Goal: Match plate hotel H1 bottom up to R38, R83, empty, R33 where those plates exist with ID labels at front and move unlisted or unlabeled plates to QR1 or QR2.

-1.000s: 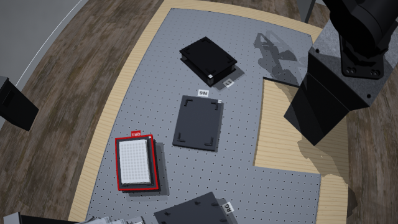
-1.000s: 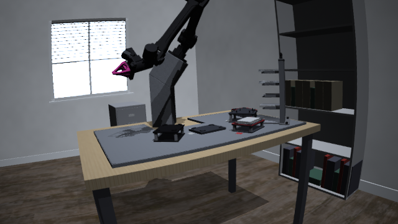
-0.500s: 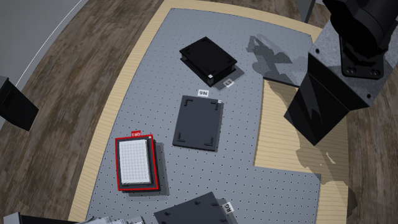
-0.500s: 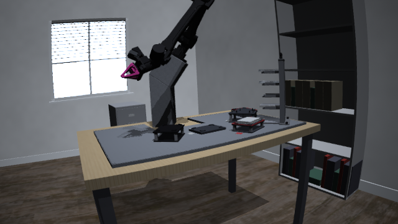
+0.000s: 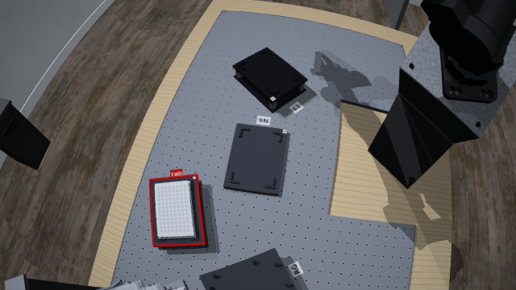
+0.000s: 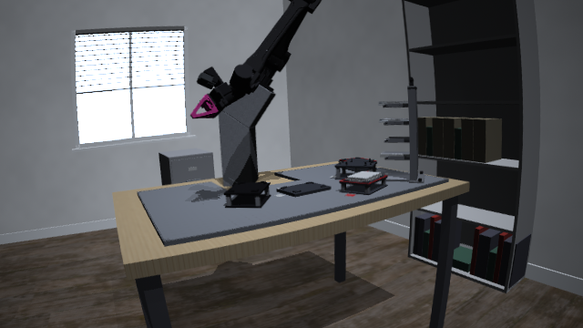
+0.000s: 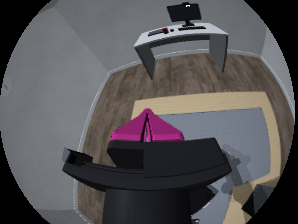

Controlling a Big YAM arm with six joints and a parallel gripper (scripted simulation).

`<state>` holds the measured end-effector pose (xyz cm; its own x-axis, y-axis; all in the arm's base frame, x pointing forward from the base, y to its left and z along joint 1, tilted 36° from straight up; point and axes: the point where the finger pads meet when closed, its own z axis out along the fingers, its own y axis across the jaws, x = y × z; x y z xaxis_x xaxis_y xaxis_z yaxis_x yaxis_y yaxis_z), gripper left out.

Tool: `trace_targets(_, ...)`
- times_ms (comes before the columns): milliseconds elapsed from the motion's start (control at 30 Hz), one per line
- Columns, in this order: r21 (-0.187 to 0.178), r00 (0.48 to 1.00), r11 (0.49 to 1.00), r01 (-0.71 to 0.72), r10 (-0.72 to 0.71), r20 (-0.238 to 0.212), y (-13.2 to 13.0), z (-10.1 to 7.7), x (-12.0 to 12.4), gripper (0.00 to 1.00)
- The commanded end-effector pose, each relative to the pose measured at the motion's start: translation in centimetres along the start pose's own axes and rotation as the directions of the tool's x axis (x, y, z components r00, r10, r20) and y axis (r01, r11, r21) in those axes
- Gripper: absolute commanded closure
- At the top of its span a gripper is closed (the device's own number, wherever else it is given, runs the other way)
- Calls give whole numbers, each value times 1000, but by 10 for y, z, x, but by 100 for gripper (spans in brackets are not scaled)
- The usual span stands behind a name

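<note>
Overhead, jaws (image 6: pixel 203 108) fully closed, empty; one white plate (image 5: pixel 174 209) in red nest (image 5: pixel 151 213); three dark nests bare

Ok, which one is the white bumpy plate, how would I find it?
Start at the grey mat on the wooden table. Near its edge sits a nest with a red border, beside the flat dark nest. The plate lies inside it: the only white thing there, covered in tiny wells, while the other nests are dark.
</note>
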<state>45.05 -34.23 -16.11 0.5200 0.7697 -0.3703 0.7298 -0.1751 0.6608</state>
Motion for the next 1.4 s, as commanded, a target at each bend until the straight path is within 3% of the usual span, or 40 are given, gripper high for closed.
trace_targets(0,-19,997,997,76,-76,-29,16,-11,5,100)
trace_targets(67,-20,991,993,117,-118,-58,17,-15,10,100)
trace_targets(133,-19,990,992,125,-126,-59,18,-19,15,100)
trace_targets(300,-38,963,973,229,-232,-138,20,-29,29,100)
trace_targets(467,-36,962,971,235,-238,-137,20,-35,35,100)
trace_targets(633,-69,916,940,334,-341,-213,21,-47,49,100)
trace_targets(833,-70,915,939,338,-345,-210,23,-60,63,100)
trace_targets(967,-103,865,906,411,-424,-269,22,-70,73,100)
trace_targets(1067,-112,863,903,414,-429,-265,29,-66,66,100)
trace_targets(1233,-165,776,845,509,-533,-338,21,-84,87,100)
trace_targets(1367,-166,770,840,517,-541,-338,20,-94,95,100)
